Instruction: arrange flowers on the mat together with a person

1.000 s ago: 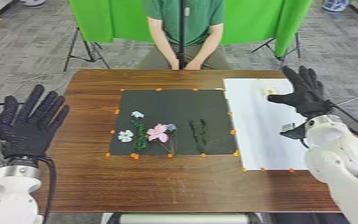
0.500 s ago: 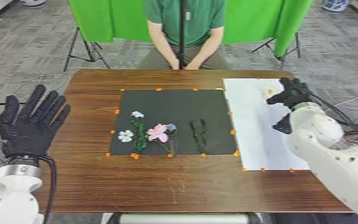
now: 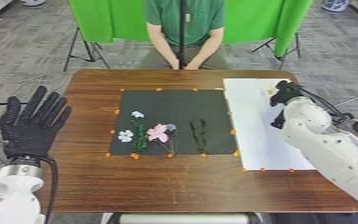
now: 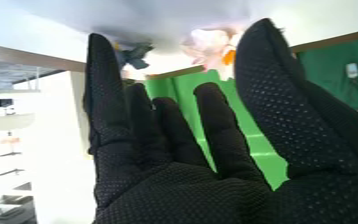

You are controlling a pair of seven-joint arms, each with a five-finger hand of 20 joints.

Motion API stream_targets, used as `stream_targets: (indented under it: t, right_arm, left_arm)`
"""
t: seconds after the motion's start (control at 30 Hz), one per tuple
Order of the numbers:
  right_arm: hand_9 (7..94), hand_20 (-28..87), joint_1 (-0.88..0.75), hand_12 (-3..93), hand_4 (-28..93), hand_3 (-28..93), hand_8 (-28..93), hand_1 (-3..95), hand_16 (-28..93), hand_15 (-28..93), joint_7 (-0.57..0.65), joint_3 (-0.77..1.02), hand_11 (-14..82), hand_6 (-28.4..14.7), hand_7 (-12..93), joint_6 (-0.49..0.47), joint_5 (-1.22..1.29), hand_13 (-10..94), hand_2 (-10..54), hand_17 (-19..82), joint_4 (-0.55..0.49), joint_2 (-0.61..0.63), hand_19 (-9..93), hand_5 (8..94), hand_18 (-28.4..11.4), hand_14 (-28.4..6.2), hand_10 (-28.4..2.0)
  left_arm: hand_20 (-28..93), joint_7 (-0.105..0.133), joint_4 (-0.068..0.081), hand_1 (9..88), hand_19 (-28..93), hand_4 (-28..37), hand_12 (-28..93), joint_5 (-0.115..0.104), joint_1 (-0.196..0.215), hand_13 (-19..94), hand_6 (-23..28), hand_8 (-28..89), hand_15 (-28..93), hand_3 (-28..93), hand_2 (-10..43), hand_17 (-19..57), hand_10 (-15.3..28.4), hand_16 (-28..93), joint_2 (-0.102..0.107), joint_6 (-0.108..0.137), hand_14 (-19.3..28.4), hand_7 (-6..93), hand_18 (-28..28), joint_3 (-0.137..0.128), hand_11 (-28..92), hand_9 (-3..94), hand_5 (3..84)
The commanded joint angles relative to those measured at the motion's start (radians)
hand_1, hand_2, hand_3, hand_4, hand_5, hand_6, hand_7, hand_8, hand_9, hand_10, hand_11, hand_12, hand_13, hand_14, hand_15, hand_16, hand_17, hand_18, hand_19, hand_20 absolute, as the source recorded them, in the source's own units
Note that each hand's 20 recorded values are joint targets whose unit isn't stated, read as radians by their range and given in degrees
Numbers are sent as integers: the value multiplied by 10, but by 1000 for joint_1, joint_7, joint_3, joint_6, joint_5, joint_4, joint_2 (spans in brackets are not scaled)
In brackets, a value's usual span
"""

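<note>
Evidently, a half-filled arrangement, catalogued from where I stand.

Item: one dark green-grey rectangular mat (image 3: 162, 100), lying on the brown wooden surface (image 3: 140, 185), its edges dotted with orange tabs, presumably to hold it flat.

Item: on its near half, a small white blossom (image 3: 137, 114) above a fuller white flower (image 3: 125, 135), beside a leafy green stem (image 3: 141, 143); next to them a pink broad-petalled flower (image 3: 159, 132) with a pale blue bloom (image 3: 170, 127) close by. Grouped, I judge, to read as one bouquet.

Item: dark green sprigs (image 3: 198, 136), set apart to the right, likely as foliage to balance the blooms.

Item: a long white sheet (image 3: 255, 145) beside the mat, seemingly the supply area. Near its far end, a pale peach-pink flower (image 4: 209, 42), probably the next piece.

Item: right robot hand (image 3: 286, 93), over that far end, fingers straight, thumb wide apart, flower beyond the gap; placed so, I suppose, for a pinch.

Item: left robot hand (image 3: 31, 125), spread wide and empty beside the surface, out of the way.
</note>
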Motion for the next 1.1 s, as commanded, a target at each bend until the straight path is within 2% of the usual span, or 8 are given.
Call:
stream_targets:
  t: [0.03, 0.27, 0.43, 0.57, 0.67, 0.8, 0.97, 1.1]
  right_arm:
    - [266, 5, 3, 106, -283, 791, -120, 491, 4, 218, 98, -2, 77, -52, 184, 0, -6, 248, -95, 362, 24, 0, 428, 311, -190, -164, -186]
    - [309, 22, 2, 110, -283, 776, -127, 503, 5, 249, 122, -4, 100, -44, 199, -28, 2, 277, -95, 380, 59, -10, 476, 345, -177, -162, -177]
    - [494, 17, -7, 147, -283, 740, -149, 554, 85, 330, 112, -3, 153, 9, 244, -12, -2, 506, -95, 461, 64, -13, 545, 456, -112, -94, -122]
    - [594, 54, -14, 183, -283, 643, -151, 612, 258, 320, 111, -25, 206, 25, 271, 47, -14, 599, -95, 475, 68, -10, 601, 543, -87, -58, -111]
    - [710, 82, -19, 347, -283, 593, -43, 643, 340, 304, 101, -38, 108, 23, 328, 75, -32, 660, -95, 481, 69, -14, 641, 588, -78, -37, -94]
    - [788, 100, -33, 411, -283, 590, -8, 636, 374, 315, 107, -58, 105, 24, 408, 161, -85, 698, -92, 491, 68, -15, 653, 653, -93, -28, -86]
    - [812, 113, -115, 419, -283, 610, 0, 635, 385, 310, 177, 5, 105, 18, 414, 315, -244, 713, -84, 495, -29, -29, 665, 677, -98, -29, -85]
    - [827, 121, -171, 418, -283, 636, 10, 629, 383, 319, 140, 38, 104, 10, 398, 384, -364, 723, -92, 498, -173, -30, 687, 697, -108, -34, -89]
  left_arm:
    - [116, 0, 1, 247, 265, -283, 97, -6, 9, 233, 75, -85, 210, 657, 130, -40, 154, -61, -4, 12, 137, 103, 126, 10, 157, 353, 388]
    - [116, -2, 4, 246, 266, -283, 97, -6, 4, 231, 75, -84, 211, 658, 130, -41, 153, -62, -6, 13, 138, 104, 127, 13, 156, 349, 386]
    - [115, -1, 4, 245, 266, -283, 98, -8, 5, 231, 74, -85, 212, 663, 129, -42, 153, -62, -5, 13, 138, 106, 127, 15, 158, 349, 386]
    - [116, -3, 4, 246, 266, -283, 98, -7, 4, 230, 74, -86, 213, 662, 129, -42, 153, -62, -8, 17, 139, 106, 127, 15, 158, 350, 387]
    - [116, -4, 4, 245, 266, -283, 98, -5, 8, 230, 74, -86, 213, 662, 128, -43, 152, -61, -12, 15, 139, 107, 127, 11, 158, 350, 388]
    - [116, -8, 5, 245, 267, -283, 98, -5, 7, 230, 75, -86, 215, 662, 128, -44, 153, -60, -15, 16, 140, 107, 128, 12, 159, 350, 388]
    - [116, -7, 6, 245, 266, -283, 98, -2, 10, 230, 74, -86, 217, 662, 127, -44, 153, -61, -17, 7, 141, 107, 128, 11, 159, 350, 389]
    - [117, 1, 2, 246, 265, -283, 97, -6, 25, 230, 74, -86, 214, 661, 128, -44, 153, -61, -22, 14, 140, 107, 128, 1, 159, 350, 388]
